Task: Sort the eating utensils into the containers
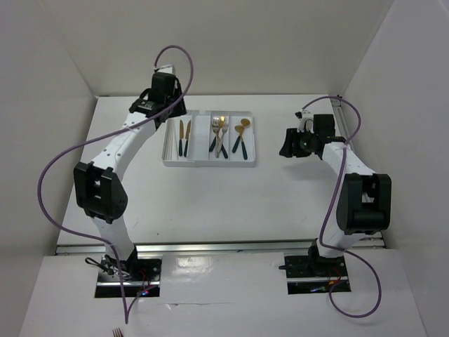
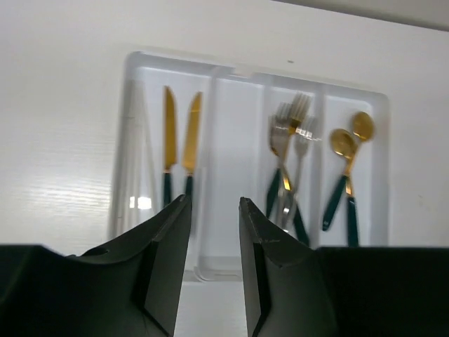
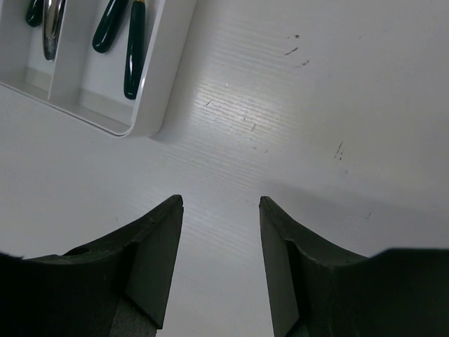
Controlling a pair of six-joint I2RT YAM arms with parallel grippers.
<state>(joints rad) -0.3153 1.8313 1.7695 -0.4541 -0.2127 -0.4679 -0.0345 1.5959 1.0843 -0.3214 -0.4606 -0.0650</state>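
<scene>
The white counter (image 1: pixel 210 203) fills the scene, walled in white on the left, right and far sides. The left arm (image 1: pixel 112 161) rises from the near left and bends in over the left end of the tray, trailing a purple cable (image 1: pixel 49 175). The right arm (image 1: pixel 358 189) folds up on the right, its wrist turned left. The flat white tray (image 1: pixel 203 164) lies on the far middle of the counter, its long narrow compartments running near to far. The left gripper (image 2: pixel 214 203) hangs above the tray with its fingers a narrow gap apart and nothing between them. In its wrist view the tips frame the tray's near wall, between the knife and fork compartments. The right gripper (image 3: pixel 221 203) is over the counter, well to the right of the tray, fingers spread and holding nothing (only the tray's corner shows in its wrist view). All the utensils lie in the tray, heads far and dark handles near. Two gold knives (image 1: pixel 184 137) lie side by side in the second compartment from the left. The forks (image 1: pixel 219 135) overlap in a loose heap two compartments further right, one silver handle (image 3: pixel 52 28) among them. Two gold spoons (image 1: pixel 241 135) lie in the rightmost compartment, their handles crossing.
</scene>
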